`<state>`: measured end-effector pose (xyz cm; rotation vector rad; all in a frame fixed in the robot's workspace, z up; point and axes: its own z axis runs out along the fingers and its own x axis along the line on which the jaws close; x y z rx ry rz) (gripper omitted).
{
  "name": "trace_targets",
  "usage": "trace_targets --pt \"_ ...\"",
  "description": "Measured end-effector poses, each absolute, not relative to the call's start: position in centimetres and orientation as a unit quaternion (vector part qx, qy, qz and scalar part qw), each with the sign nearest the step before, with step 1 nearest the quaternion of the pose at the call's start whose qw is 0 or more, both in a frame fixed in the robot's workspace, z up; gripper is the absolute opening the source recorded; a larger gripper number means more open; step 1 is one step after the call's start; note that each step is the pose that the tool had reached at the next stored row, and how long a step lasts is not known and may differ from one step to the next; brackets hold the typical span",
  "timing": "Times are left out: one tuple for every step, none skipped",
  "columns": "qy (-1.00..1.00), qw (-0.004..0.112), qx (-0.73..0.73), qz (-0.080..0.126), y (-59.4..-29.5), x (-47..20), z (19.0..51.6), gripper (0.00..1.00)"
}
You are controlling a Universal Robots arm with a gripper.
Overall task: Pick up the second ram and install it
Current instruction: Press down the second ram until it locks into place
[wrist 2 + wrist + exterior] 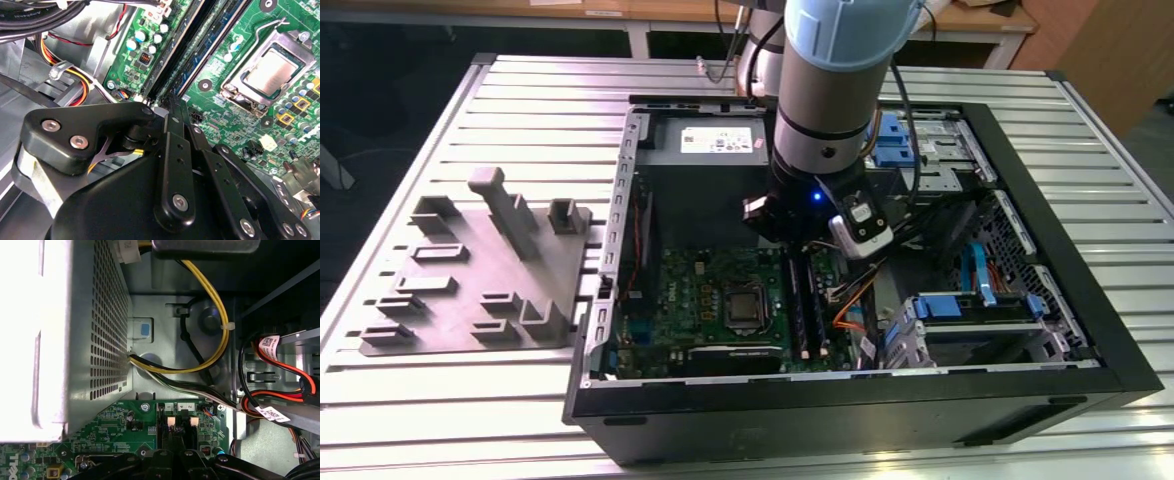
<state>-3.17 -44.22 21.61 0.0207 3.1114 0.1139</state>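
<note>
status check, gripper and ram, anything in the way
Gripper down inside the open PC case, at the RAM slots. Fingers closed together. Cables nearby.

I see a table [520, 80] of dull silver metal with long ribs. The grey tray [474, 270] on it looks like matt plastic. The case [854, 420] is black, smooth and a bit shiny on its front. The board [280, 30] inside is glossy green. The chip [274, 70] has a smooth, shiny metal top and a bright metal clamp. The gripper [172, 107] is matt black plastic with shiny screws. The box [75, 340] is pale bare metal full of tiny holes. The wires [215, 315] have smooth, shiny plastic skins
</note>
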Motion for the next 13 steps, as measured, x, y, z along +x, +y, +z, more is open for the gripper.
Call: trace_targets --pt "0.999 0.014 0.007 0.037 -44.2 -3.2 21.6 0.10" --pt "0.999 0.014 0.007 0.036 -44.2 -3.2 21.6 0.10" --pt "0.999 0.014 0.007 0.036 -44.2 -3.2 21.6 0.10" --pt "0.999 0.014 0.007 0.036 -44.2 -3.2 21.6 0.10" --pt "0.999 0.014 0.007 0.037 -44.2 -3.2 21.6 0.10" --pt "0.999 0.014 0.007 0.037 -44.2 -3.2 21.7 0.10" --pt "0.999 0.014 0.007 0.038 -44.2 -3.2 21.9 0.10" --pt "0.999 0.014 0.007 0.037 -44.2 -3.2 22.1 0.10" --pt "0.999 0.014 0.007 0.037 -44.2 -3.2 22.4 0.10" --pt "0.999 0.014 0.007 0.037 -44.2 -3.2 22.7 0.10" --pt "0.999 0.014 0.007 0.037 -44.2 -3.2 23.0 0.10" --pt "0.999 0.014 0.007 0.037 -44.2 -3.2 23.3 0.10" --pt "0.999 0.014 0.007 0.037 -44.2 -3.2 23.6 0.10"
